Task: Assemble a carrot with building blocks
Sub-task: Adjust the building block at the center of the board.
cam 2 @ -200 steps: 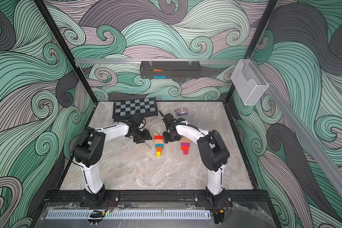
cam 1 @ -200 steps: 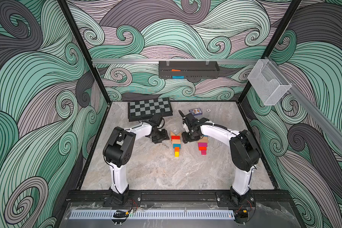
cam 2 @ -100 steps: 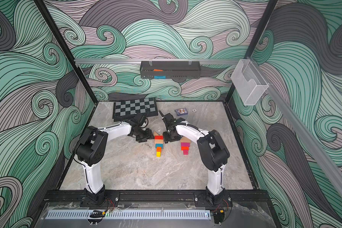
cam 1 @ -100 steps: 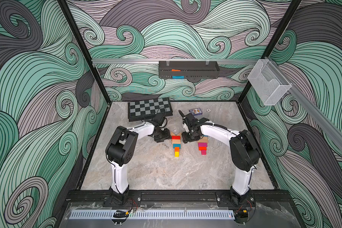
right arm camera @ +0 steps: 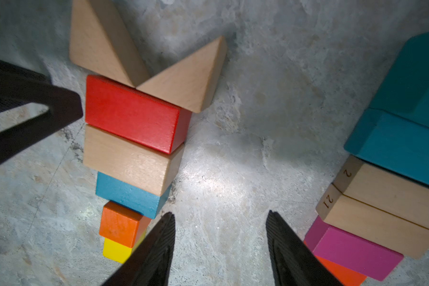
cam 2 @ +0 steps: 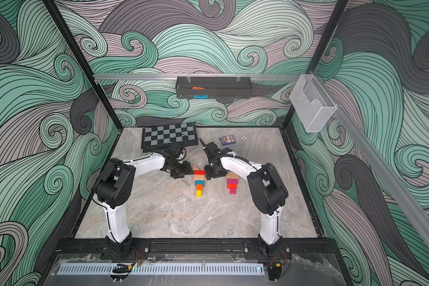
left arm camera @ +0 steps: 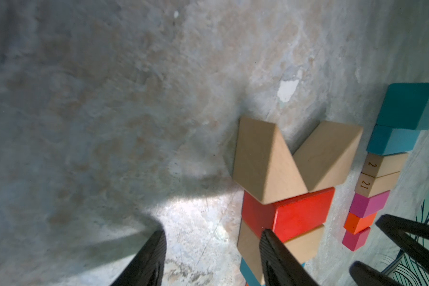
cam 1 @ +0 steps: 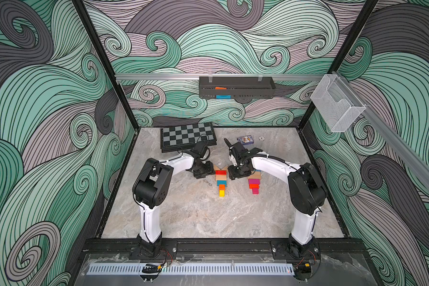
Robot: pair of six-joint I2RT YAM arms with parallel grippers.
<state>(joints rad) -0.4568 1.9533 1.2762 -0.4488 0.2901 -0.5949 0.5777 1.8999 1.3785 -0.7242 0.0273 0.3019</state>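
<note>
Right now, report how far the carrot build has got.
Done: a tapering row lies flat, two tan wedges, red bar, tan bar, teal bar, orange cube, yellow cube. In hand: nothing; left gripper and right gripper are open and empty. Left: probably only backing away; the second row beside it looks finished too.

The marbled counter (cam 1: 208,218) carries 2 flat rows of building blocks (cam 1: 221,177), a chequered board (cam 1: 187,135) and a blue card box (cam 1: 245,139).

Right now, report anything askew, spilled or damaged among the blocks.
Nothing much stands out. The carrot row and the second row lie straight, the tan wedges meeting in a V against the red bar. Only a pale, chipped-looking patch marks the tabletop near the wedges.
</note>
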